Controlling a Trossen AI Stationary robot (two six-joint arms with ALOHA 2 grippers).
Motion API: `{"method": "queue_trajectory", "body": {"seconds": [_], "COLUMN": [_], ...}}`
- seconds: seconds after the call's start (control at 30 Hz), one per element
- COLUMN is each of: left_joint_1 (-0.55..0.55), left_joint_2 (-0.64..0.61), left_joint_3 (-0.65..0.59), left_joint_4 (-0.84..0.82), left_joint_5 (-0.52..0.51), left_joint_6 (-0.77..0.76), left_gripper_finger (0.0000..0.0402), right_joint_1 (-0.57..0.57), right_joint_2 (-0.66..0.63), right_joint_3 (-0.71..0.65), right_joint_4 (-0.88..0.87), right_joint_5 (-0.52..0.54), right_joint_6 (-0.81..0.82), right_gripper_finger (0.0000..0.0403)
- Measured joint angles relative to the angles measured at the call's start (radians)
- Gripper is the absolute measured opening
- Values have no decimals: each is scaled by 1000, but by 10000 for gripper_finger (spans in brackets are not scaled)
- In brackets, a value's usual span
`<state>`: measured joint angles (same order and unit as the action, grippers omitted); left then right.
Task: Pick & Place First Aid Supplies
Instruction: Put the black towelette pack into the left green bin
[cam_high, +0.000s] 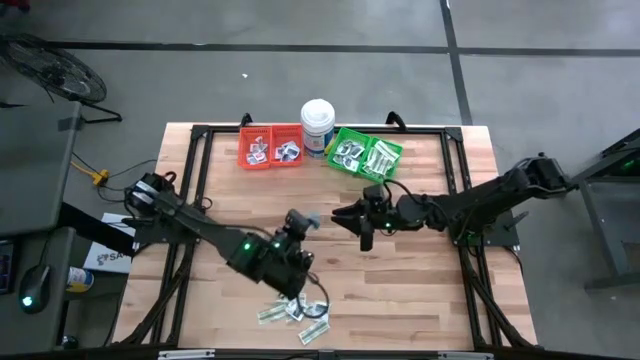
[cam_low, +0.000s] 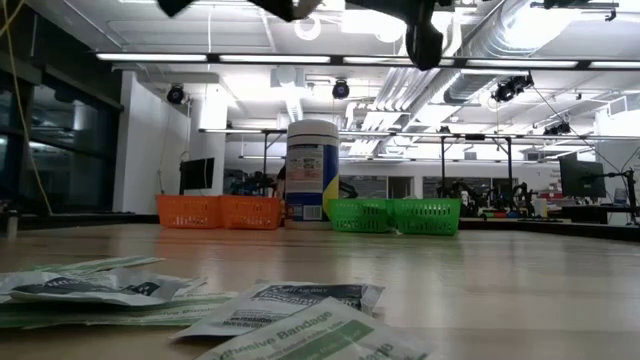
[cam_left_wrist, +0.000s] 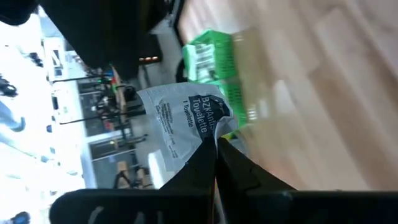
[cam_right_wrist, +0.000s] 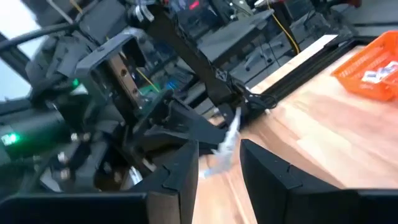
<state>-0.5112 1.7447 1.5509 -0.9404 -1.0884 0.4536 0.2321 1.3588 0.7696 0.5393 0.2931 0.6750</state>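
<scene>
Scattered packets (cam_low: 290, 310) on wooden table (cam_low: 520, 280); left jaws clenching a towelette packet (cam_left_wrist: 186, 121), right jaws parted.

Two matte black jointed arms with exposed cabling; green indicator lights glow on the left arm; each hand has angular black fingers.

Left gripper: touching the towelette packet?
Touching. Left wrist view shows the left gripper with its fingers shut on the packet's corner, no gap.
</scene>
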Motion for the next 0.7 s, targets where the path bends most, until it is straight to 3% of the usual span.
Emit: {"method": "queue_trajectory", "body": {"seconds": [0.27,0.7], "left_joint_1": [53,60], "left_joint_2": [0,0], "left_joint_3": [0,0], "left_joint_4": [164,183], "left_joint_5": [-41,-40], "left_joint_6": [242,283], "left_gripper_finger": [0,0], "right_joint_1": [0,-40], "right_joint_2": [57,56], "right_joint_3": [0,1], "right_joint_4": [70,111], "right_joint_5": [31,23], "right_joint_6": [84,87], "right_gripper_finger": [113,102]}}
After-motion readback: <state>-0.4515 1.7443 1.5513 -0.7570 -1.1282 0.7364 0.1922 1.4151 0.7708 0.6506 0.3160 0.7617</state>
